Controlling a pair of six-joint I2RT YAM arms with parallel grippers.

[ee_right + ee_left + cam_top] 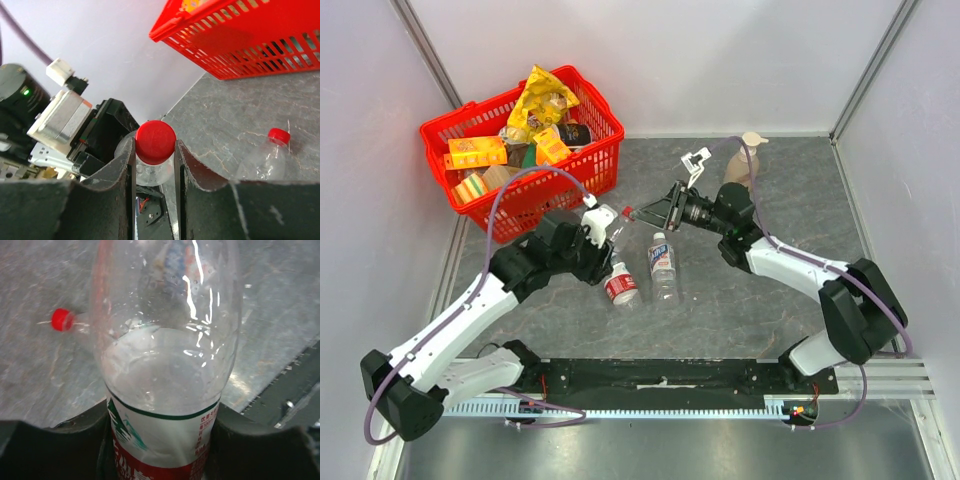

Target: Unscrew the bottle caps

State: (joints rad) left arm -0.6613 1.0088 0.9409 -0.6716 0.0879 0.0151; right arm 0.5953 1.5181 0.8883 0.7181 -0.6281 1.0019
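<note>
Right end effector point(154, 150) squeezing the red cap point(155, 136) of one clear bottle point(165, 390), just in front of the red basket point(560, 180). Left end effector point(162, 445) wrapped snug around the same bottle's body, fingers point(50, 452) on both sides of the label. One more bottle point(663, 268) lying flat on the table point(720, 310), a little farther from the basket, with its own red cap point(279, 135) on.

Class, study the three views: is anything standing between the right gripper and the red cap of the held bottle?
Nothing visible does. The right gripper is closed on the red cap, one finger on each side, while the left gripper holds the bottle by its body.
</note>
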